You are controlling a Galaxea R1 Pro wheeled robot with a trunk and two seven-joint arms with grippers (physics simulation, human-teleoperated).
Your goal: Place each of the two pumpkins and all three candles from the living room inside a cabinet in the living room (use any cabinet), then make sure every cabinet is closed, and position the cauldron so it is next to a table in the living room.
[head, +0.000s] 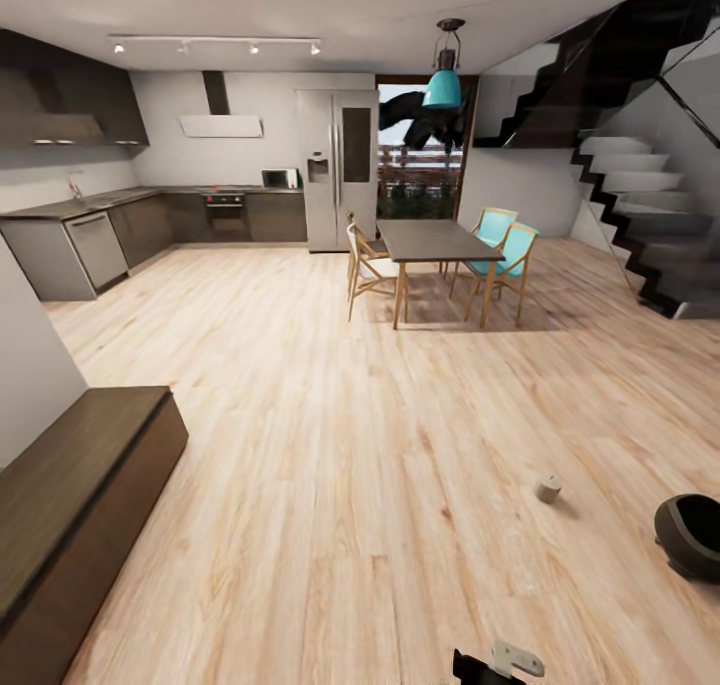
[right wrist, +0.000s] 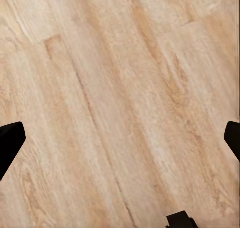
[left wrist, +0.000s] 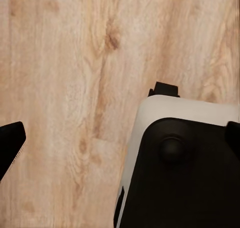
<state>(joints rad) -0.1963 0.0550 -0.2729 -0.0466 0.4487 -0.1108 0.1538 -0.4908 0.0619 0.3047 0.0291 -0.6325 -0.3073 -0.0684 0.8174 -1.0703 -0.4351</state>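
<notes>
Between the spread fingertips of the left gripper [left wrist: 120, 138] lie pale floor planks [left wrist: 75, 63] and a white-and-black part of the robot's own body [left wrist: 185, 168]; its jaws stand wide apart, holding nothing. Under the right gripper [right wrist: 120, 138], equally wide open and empty, is bare plank floor. A short way ahead, at the right, from the head camera, one candle [head: 548, 488] stands on the floor, the cauldron [head: 692, 535] near it, and the cabinet [head: 70, 505] runs along the opposite wall
</notes>
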